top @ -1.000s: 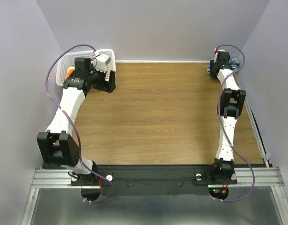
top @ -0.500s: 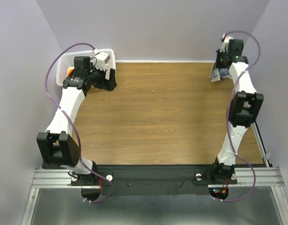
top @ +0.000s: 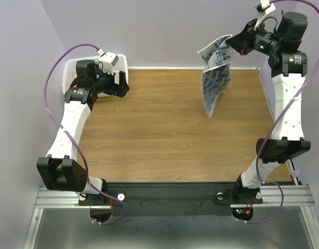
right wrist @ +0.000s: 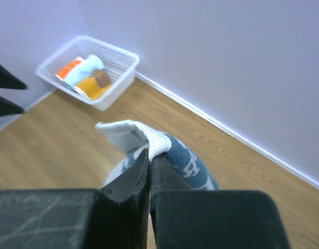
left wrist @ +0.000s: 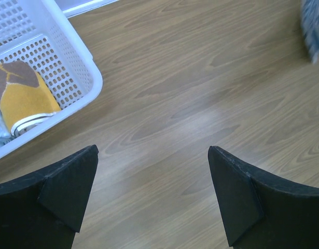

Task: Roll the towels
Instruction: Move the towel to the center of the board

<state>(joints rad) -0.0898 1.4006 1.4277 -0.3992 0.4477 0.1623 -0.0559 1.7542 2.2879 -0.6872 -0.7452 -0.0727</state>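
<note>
Above the far right of the wooden table [top: 164,135], the navy towel [top: 215,78] hung free in the air, its corner pinched in my right gripper [right wrist: 150,151]. By the white basket [left wrist: 71,59], my left gripper [left wrist: 153,155] hovered spread, empty. I judged this the fetching step; next, the towel needed laying flat.

The navy towel [top: 215,78] is held by one end in the raised right pincer [top: 235,44] above the wooden surface [top: 164,135], while the left pincer [top: 122,88] is stationed beside the white basket [top: 121,61].
</note>
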